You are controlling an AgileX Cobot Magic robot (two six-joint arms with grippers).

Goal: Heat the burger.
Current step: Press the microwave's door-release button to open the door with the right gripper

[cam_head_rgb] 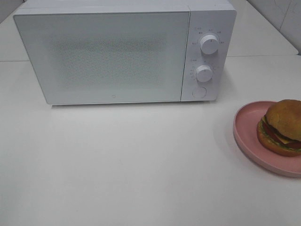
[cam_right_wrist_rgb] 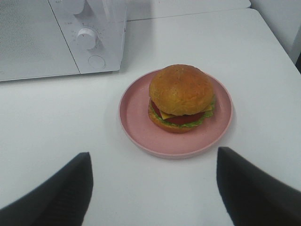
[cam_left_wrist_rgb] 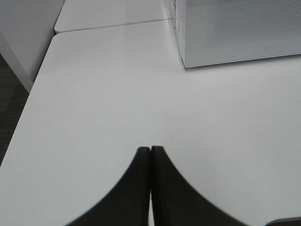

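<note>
Your left gripper (cam_left_wrist_rgb: pixel 150 150) has its jaws pressed together with nothing between them. It hangs over bare table (cam_left_wrist_rgb: pixel 108 94) near the left edge, beside the left corner of the microwave (cam_left_wrist_rgb: pixel 240 33). That looks like a waiting pose, out of the working area.

Your right gripper (cam_right_wrist_rgb: pixel 153 153) has its jaws spread wide and empty. It faces the burger (cam_right_wrist_rgb: pixel 181 96) from the near side, and both fingers (cam_right_wrist_rgb: pixel 70 188) are short of the plate (cam_right_wrist_rgb: pixel 134 110) and touching nothing. The wide spread suits the job, since the bun is broad and the plate broader. You probably have to carry one of them into the oven.

The burger sits upright in the middle of the pink plate, toward the right edge of the table. It is in front of the microwave's control panel and to its right, apart from it.

The microwave stands toward the back of the table with its door (cam_head_rgb: pixel 101 56) shut, so the door has to be opened before anything goes in. Two white dials (cam_head_rgb: pixel 209 44) sit one above the other on the panel, with a round button (cam_head_rgb: pixel 199 92) below. Small markings ring the dials and a tiny mark sits low on the door. All of it is too small to read, and no brand can be made out.
</note>
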